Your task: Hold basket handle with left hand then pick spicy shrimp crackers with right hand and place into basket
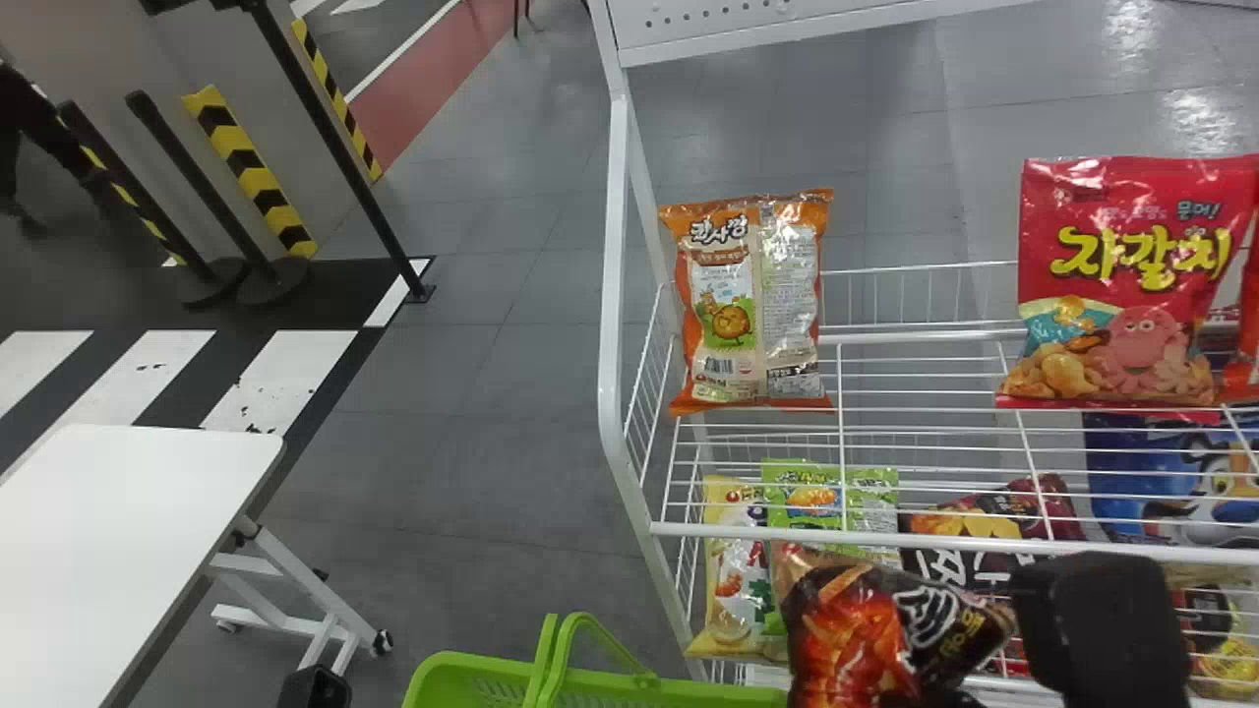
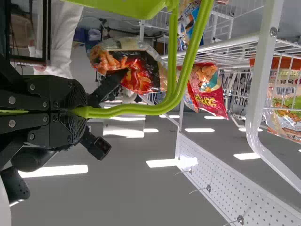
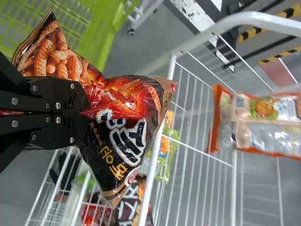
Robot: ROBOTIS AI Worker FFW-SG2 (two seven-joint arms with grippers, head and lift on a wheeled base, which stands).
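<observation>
- While the right gripper (image 1: pixel 934 698) pinches them, spicy shrimp crackers (image 1: pixel 851 629) — black-red, crumpled bag — are near the basket's (image 1: pixel 462 678) right edge
- left gripper (image 2: pixel 77 112) clasps the handle (image 1: pixel 543 654)
- white wire rack (image 1: pixel 728 532), grey floor (image 1: pixel 511 442)

From above and behind the right pincer (image 1: pixel 934 698), the head view is looking forward and down at the white wire rack (image 1: pixel 615 246) beyond it. The left wrist view is facing along the left pincer (image 2: pixel 77 112), with the bright-green looped plastic handle (image 2: pixel 136 111) close ahead. The right wrist view is peering nearer, past its own pincer. All three are sharing the rack and the green plastic basket (image 1: pixel 472 678).
</observation>
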